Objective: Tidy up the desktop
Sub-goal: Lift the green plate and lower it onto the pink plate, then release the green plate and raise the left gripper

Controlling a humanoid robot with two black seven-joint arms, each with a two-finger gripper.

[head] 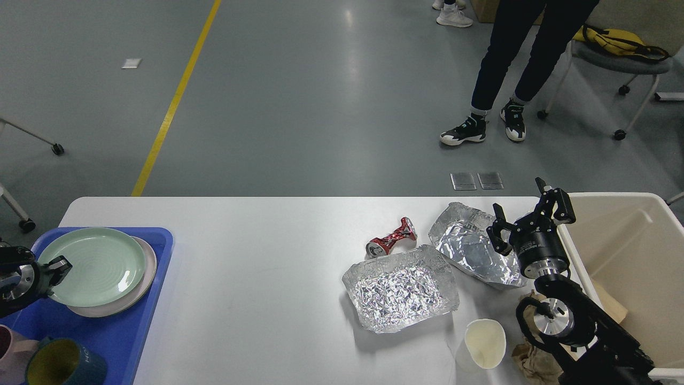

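Desktop (pixel 267 267): white, fills lower frame. At 9 o'clock: blue tray (pixel 117 342) w/ green plate (pixel 93 264) stacked on pink plate (pixel 140 286); L gripper (pixel 53 267) at green plate's rim (fingers hard to separate, cannot tell grip). At 3 o'clock: R gripper (pixel 531 219) spread wide, nothing held, over foil sheet (pixel 470 248). Centre-right: foil tray (pixel 401 291), crushed red can (pixel 391 237), paper cup (pixel 483 343). Cream bin (pixel 630 256) far right.

Only one bit of lettering could be made out: pale letters "HO" on the side of the dark teal mug (pixel 67 364) in the blue tray (pixel 115 342). The rest of that word was cut off. Small print on the right gripper's (pixel 530 219) wrist was too fine to read.
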